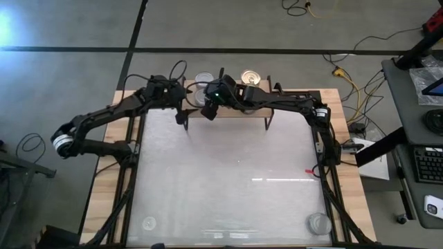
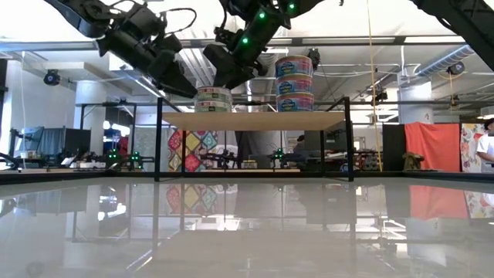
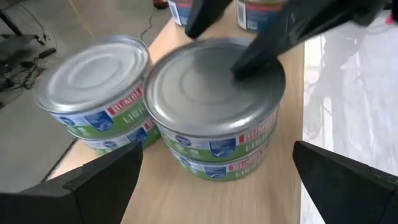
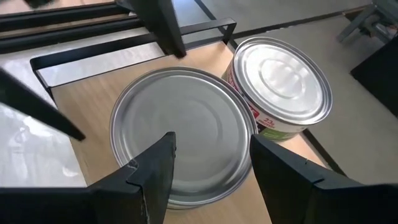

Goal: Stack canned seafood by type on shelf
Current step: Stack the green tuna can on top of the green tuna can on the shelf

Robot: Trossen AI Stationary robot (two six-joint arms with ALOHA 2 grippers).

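Tins [image 3: 214,106] stacked on shelf [image 2: 255,120] (silver-topped); left tool [image 3: 214,180] released, right tool [image 4: 208,165] state unclear

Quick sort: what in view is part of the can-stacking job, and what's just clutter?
Job:
green-label cans
blue-label can stack
shelf
left hand
right hand

Clutter:
clear round lid at a table corner
red marker
keyboard on the side desk

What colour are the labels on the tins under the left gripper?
Green and white with a red and blue logo, on the tins; clearest in the left wrist view.
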